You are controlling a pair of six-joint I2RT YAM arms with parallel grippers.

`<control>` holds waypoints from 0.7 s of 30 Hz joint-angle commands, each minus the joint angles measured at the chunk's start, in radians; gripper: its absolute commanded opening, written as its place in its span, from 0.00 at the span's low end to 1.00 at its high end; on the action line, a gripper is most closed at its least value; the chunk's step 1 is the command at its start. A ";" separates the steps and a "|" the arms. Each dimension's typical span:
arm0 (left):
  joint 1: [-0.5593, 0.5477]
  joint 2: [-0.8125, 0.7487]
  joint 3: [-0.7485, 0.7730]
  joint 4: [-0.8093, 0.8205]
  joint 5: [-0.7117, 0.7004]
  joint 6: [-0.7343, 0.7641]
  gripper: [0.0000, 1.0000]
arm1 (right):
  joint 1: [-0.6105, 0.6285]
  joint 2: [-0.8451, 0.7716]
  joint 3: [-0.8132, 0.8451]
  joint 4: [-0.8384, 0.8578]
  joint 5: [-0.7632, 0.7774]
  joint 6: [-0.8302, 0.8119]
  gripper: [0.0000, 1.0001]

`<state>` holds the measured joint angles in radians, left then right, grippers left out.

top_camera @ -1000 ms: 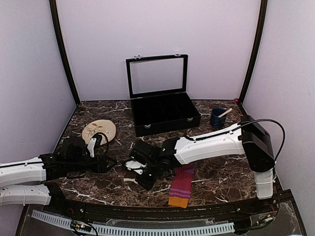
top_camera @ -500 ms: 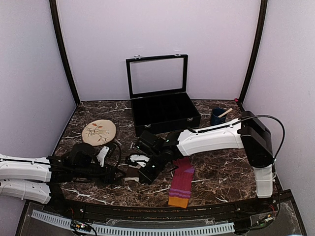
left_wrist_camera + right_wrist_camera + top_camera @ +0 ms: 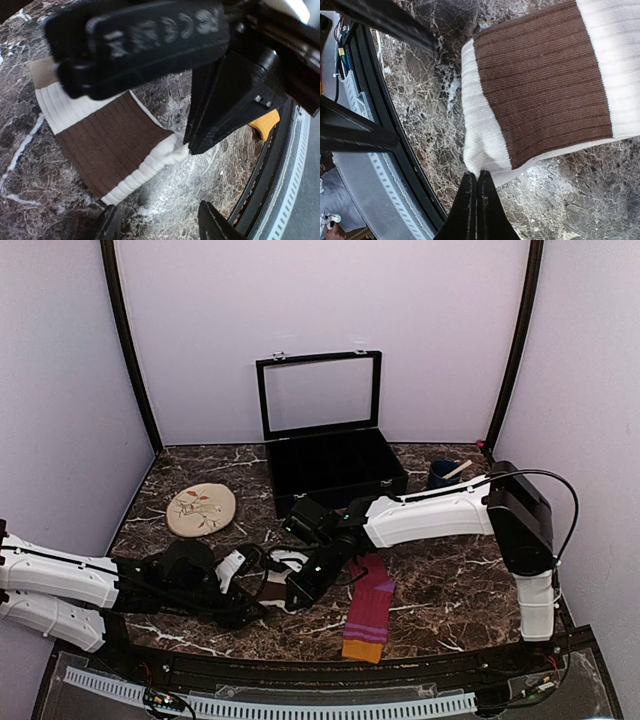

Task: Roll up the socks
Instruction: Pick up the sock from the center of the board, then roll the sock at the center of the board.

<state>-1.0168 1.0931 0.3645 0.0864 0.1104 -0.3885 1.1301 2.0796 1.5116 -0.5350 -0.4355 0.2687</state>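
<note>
The cream sock with brown bands (image 3: 540, 85) lies flat on the marble table, mostly hidden under both grippers in the top view (image 3: 274, 588). My right gripper (image 3: 477, 197) is shut, its tips pinching the corner of the sock's white end, which bunches up toward them. It also shows in the top view (image 3: 296, 590). My left gripper (image 3: 160, 227) is open just short of that same end (image 3: 150, 167), with only bare marble between its fingers. The magenta-purple striped sock (image 3: 368, 612) lies flat to the right, with its orange cuff nearest the front edge.
An open black case (image 3: 335, 472) stands at the back centre. A round beige floral disc (image 3: 201, 508) lies at the left, and a blue cup with a stick (image 3: 442, 480) at the back right. The front rail (image 3: 300, 705) runs close in front of the grippers.
My left arm has swung right and forward, up to the cream sock's end, and its jaws have narrowed a little. The right gripper shifted slightly back, still shut.
</note>
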 commanded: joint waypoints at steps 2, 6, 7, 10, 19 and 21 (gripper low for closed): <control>-0.063 0.086 0.078 -0.013 -0.077 0.081 0.55 | -0.015 -0.012 -0.010 -0.015 -0.060 0.009 0.00; -0.100 0.148 0.127 -0.048 -0.167 0.108 0.53 | -0.020 -0.013 -0.011 -0.024 -0.076 0.006 0.00; -0.106 0.158 0.134 -0.053 -0.188 0.114 0.53 | -0.020 -0.015 -0.012 -0.025 -0.080 0.004 0.00; -0.120 0.175 0.148 -0.060 -0.240 0.131 0.53 | -0.022 -0.018 -0.017 -0.029 -0.086 0.001 0.00; -0.133 0.226 0.168 -0.053 -0.256 0.187 0.50 | -0.036 -0.029 -0.031 -0.032 -0.112 -0.002 0.00; -0.135 0.234 0.169 -0.043 -0.243 0.194 0.49 | -0.039 -0.030 -0.033 -0.033 -0.117 -0.003 0.00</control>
<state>-1.1408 1.3125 0.5110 0.0509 -0.1314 -0.2337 1.1046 2.0796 1.4883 -0.5644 -0.5247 0.2707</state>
